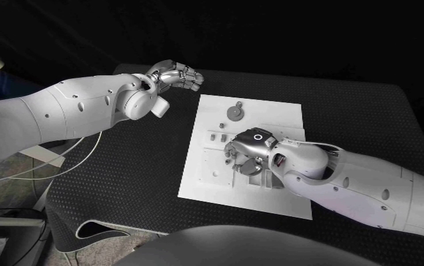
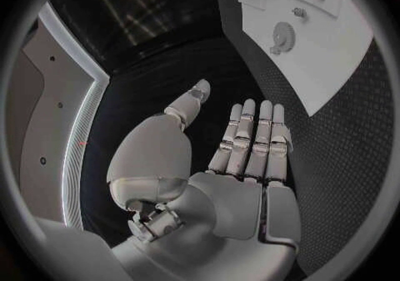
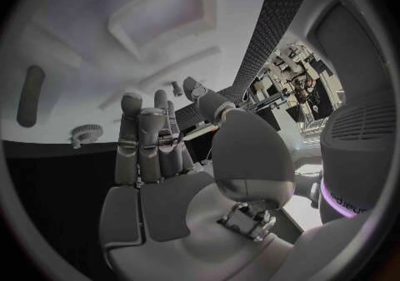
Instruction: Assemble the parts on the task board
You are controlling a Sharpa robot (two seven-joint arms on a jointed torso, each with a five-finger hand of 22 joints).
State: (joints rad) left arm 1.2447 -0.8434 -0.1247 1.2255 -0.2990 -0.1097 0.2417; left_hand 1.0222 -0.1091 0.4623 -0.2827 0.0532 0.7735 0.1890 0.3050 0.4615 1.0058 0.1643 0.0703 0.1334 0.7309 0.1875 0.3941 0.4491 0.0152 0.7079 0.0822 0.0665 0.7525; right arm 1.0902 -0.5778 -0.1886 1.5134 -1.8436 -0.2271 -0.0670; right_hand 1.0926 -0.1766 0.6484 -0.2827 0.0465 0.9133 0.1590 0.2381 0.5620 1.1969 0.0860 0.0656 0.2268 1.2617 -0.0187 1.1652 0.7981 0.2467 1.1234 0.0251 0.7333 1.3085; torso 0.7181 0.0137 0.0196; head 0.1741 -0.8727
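The white task board (image 1: 208, 183) lies in the middle of the black table. A grey gear (image 1: 235, 111) rests on its far part; it is also seen as the gear (image 2: 283, 36) and the gear (image 3: 83, 134). My right hand (image 1: 247, 154) is palm down over the board's middle, with its fingers (image 3: 142, 128) reaching onto the board's recesses. A small grey piece (image 3: 176, 87) shows between the thumb tip and the fingertips; whether it is pinched is unclear. My left hand (image 1: 177, 75) hovers off the board's far left corner, its fingers (image 2: 254, 134) straight and holding nothing.
Small grey pegs (image 1: 221, 125) and slots (image 1: 215, 136) mark the board near the right hand. A white cable (image 1: 75, 155) runs over the table's left edge. Bare black table (image 1: 132, 174) lies to the left of the board.
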